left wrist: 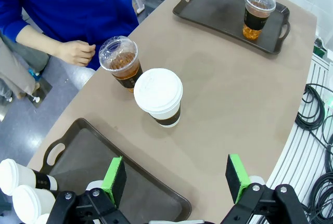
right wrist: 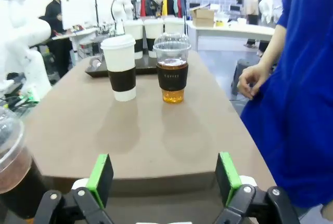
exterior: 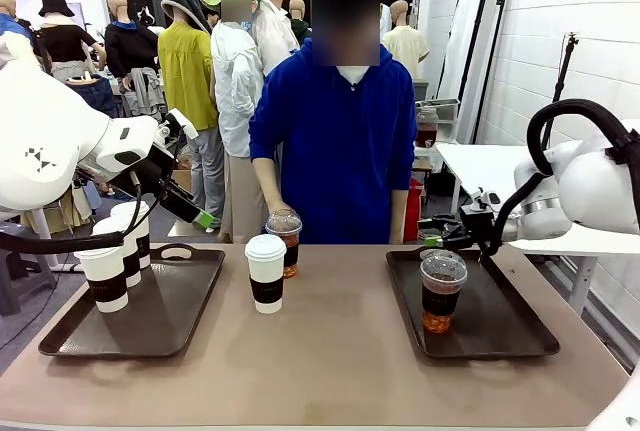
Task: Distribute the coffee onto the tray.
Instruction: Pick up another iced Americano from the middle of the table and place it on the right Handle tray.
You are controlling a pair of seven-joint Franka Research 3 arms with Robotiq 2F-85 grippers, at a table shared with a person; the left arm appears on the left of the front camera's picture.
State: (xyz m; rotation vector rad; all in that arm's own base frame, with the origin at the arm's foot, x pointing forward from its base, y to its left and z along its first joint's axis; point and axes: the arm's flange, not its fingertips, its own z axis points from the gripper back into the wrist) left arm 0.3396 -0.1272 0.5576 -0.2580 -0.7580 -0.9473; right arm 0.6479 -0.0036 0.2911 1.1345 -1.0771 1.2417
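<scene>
1. All cups stand upright, long axis vertical, lids up.
2. White cup [exterior: 266, 273] mid-table, with the clear amber cup [exterior: 285, 241] just beside it at 1 o'clock.
3. Left tray [exterior: 170, 321] at 9 o'clock holds three white cups [exterior: 105, 276] bunched at its far-left corner. Right tray [exterior: 500, 321] at 3 o'clock holds one clear cup [exterior: 442, 291].
4. Left claw [left wrist: 175, 178] spread wide, empty, over the left tray's edge. Right claw [right wrist: 164, 178] spread wide, empty.
5. Tan table [exterior: 340, 371], person in blue top [exterior: 345, 141] at 12 o'clock, white block wall [exterior: 590, 11] at 3 o'clock.
</scene>
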